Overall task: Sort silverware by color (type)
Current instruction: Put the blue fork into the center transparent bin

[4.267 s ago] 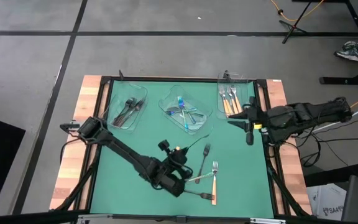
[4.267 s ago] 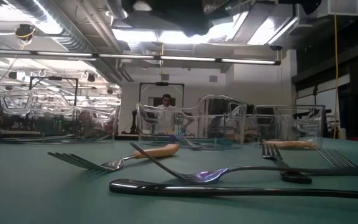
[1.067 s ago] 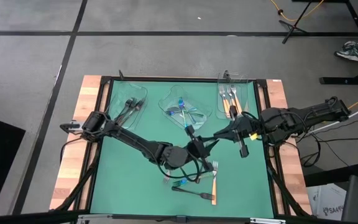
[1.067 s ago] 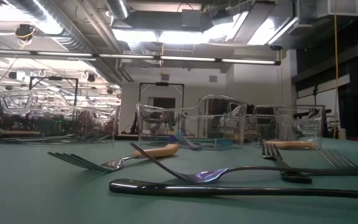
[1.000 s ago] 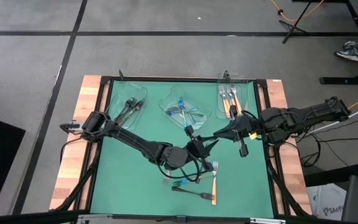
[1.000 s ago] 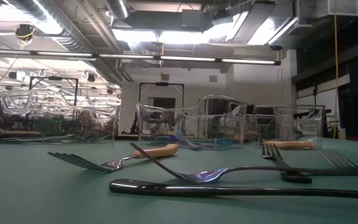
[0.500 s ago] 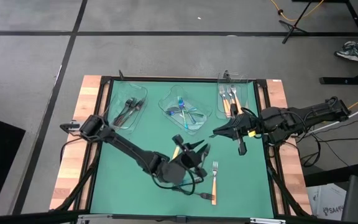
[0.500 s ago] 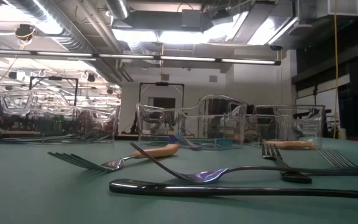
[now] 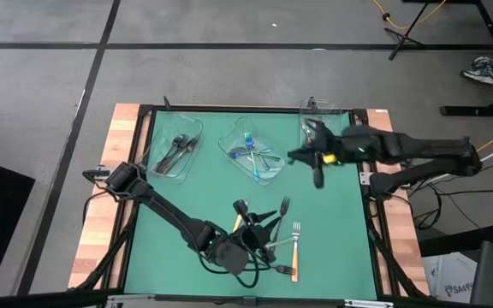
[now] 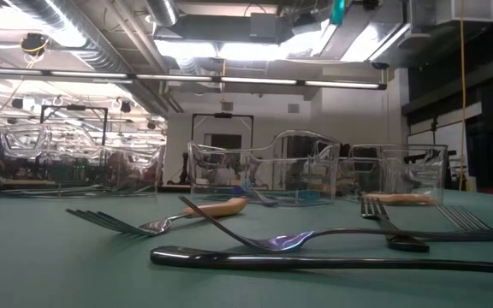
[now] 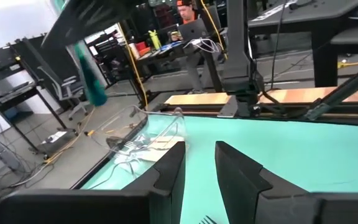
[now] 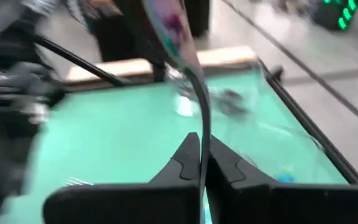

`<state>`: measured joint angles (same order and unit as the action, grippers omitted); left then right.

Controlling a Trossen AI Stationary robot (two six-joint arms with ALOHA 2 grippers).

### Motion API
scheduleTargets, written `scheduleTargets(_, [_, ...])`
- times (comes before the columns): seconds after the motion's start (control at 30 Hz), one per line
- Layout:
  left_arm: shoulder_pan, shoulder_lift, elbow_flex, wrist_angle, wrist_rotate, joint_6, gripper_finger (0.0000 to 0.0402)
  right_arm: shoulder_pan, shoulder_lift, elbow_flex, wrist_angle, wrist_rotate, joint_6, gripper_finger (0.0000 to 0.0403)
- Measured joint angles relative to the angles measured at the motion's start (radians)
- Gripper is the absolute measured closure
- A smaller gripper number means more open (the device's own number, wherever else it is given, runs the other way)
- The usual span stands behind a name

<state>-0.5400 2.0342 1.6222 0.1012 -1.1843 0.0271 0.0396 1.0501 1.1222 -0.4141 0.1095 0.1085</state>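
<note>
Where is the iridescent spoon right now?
The iridescent spoon is clamped in the right pincer, in the high view held above the mat between the middle tray and the right tray.

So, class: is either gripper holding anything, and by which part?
The right gripper pinches an iridescent utensil by its thin handle. The left gripper is open and holds nothing.
</note>
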Motion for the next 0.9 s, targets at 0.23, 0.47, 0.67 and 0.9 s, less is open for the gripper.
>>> scheduleTargets(0.23, [-0.002, 0.000, 0.000, -0.004, 0.000, -0.001, 0.0320, -0.210, 0.209, 0.112, -0.089, -0.160, -0.026, 0.0403])
scheduleTargets(0.47, [-0.002, 0.000, 0.000, -0.014, 0.000, -0.001, 0.0320, -0.351, 0.423, 0.140, -0.088, -0.312, -0.077, 0.0403])
scheduleTargets(0.67, [-0.002, 0.000, 0.000, -0.016, 0.000, -0.001, 0.0320, -0.425, 0.582, 0.141, -0.083, -0.388, -0.116, 0.0403])
scheduleTargets(0.9, [-0.002, 0.000, 0.000, -0.023, 0.004, -0.002, 0.0320, -0.462, 0.719, 0.141, -0.060, -0.407, -0.147, 0.0403])
